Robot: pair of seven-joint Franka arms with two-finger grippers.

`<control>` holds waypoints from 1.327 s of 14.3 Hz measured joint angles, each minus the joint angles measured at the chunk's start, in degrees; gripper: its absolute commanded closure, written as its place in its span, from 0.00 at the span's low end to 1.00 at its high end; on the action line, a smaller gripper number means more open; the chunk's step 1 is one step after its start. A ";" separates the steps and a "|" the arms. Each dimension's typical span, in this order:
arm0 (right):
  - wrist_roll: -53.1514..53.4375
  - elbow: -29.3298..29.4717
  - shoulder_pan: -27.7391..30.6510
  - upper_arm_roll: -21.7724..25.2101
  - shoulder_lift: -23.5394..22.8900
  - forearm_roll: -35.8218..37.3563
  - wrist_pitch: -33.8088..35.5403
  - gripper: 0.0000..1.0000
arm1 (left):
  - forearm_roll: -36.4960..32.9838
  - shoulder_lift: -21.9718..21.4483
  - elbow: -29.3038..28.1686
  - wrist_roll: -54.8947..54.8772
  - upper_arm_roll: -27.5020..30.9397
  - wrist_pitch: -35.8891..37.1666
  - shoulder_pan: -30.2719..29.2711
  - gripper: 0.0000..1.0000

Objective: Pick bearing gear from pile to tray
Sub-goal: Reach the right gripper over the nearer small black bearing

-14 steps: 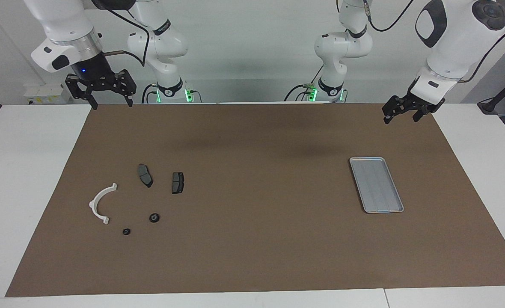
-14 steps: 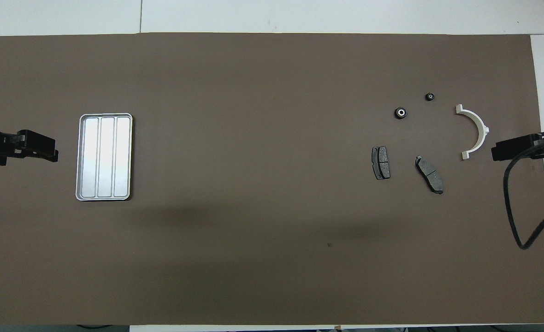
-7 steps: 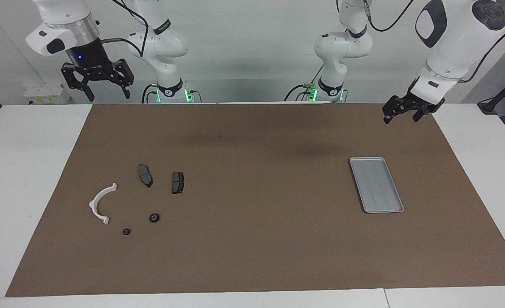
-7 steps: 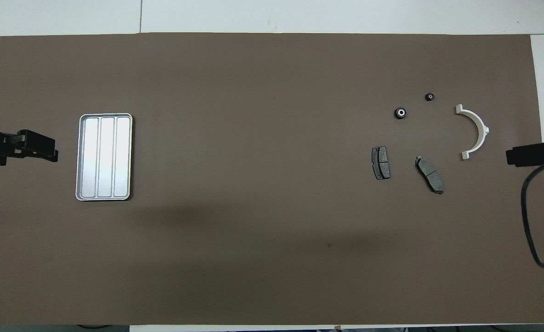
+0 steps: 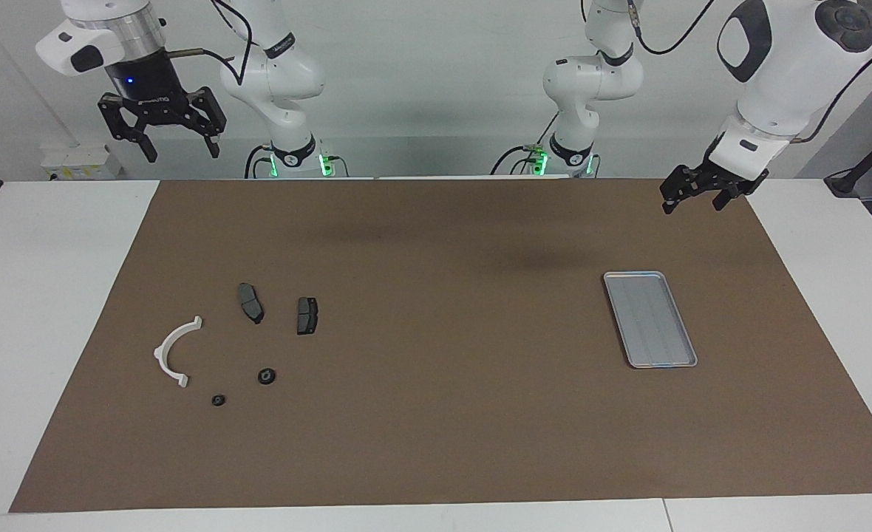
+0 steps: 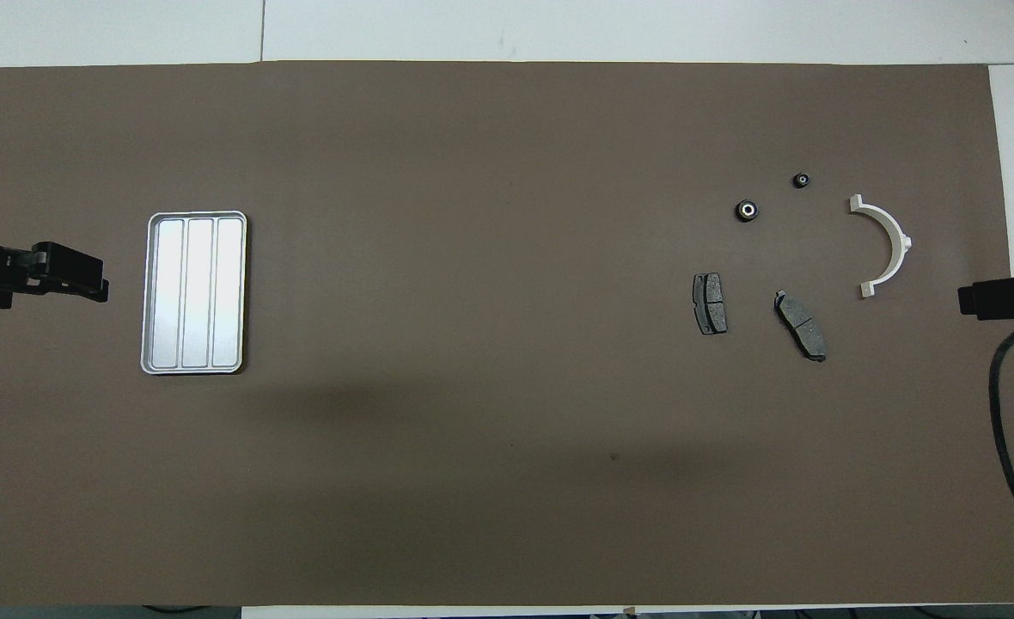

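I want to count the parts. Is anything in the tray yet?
No, the tray holds nothing; its ridged floor shows bare.

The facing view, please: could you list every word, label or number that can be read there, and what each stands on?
Right gripper: a line of white lettering on its black body, too small to read.
Right arm's wrist band by its base: pale lettering, too small to read.
Tray, white half-ring bracket, dark plates: no text seen.
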State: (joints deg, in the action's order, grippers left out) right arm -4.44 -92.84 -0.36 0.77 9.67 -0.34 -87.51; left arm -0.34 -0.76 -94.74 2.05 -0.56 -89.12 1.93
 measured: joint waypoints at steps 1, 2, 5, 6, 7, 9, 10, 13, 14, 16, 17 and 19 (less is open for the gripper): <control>0.00 -0.08 0.00 0.00 0.03 0.00 0.06 0.00 | 0.00 0.00 0.00 0.00 0.00 0.00 0.00 0.00; 0.00 -0.21 0.00 0.00 0.06 0.00 0.08 0.00 | 0.00 0.00 0.00 0.00 0.00 0.00 0.00 0.00; 0.00 -0.96 0.00 0.00 0.24 0.00 -0.07 0.00 | 0.00 0.00 0.00 0.00 0.00 0.00 0.00 0.00; 0.00 -1.91 0.00 0.01 0.26 0.00 -0.80 0.00 | 0.00 0.00 0.00 0.00 0.00 0.00 0.00 0.00; 0.00 -3.46 0.01 0.02 0.17 0.00 -2.40 0.00 | 0.00 0.00 0.00 0.00 0.00 0.00 0.00 0.00; 0.00 -8.11 0.05 0.06 -0.64 0.15 -7.32 0.00 | 0.00 0.00 0.00 0.00 0.00 0.00 0.00 0.00; 0.00 -10.34 0.10 0.08 -1.81 0.40 -9.98 0.00 | 0.00 0.00 0.00 0.00 0.00 0.00 0.00 0.00; 0.04 -13.13 0.30 0.11 -8.12 1.20 -17.28 0.00 | 0.00 0.00 0.00 0.00 0.00 0.00 0.00 0.00; 0.26 -13.24 0.31 0.12 -10.55 1.30 -19.46 0.00 | 0.00 0.00 0.00 0.00 0.00 0.00 0.00 0.00; 0.90 -13.29 0.28 0.10 -15.00 1.36 -23.76 0.00 | 0.00 0.00 0.00 0.00 0.00 0.00 0.00 0.00; 0.99 -13.29 0.21 0.09 -16.98 1.37 -25.94 0.00 | 0.00 0.00 0.00 0.00 0.00 0.00 0.00 0.00; 1.31 -13.29 -0.01 0.05 -20.79 1.50 -30.83 0.00 | 0.00 0.00 0.00 0.00 0.00 0.00 0.00 0.00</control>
State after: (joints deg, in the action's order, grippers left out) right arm -3.13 -106.13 -0.38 0.82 -11.12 1.17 -118.34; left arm -0.34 -0.76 -94.74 2.05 -0.56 -89.12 1.93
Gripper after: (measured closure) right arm 0.000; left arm 0.000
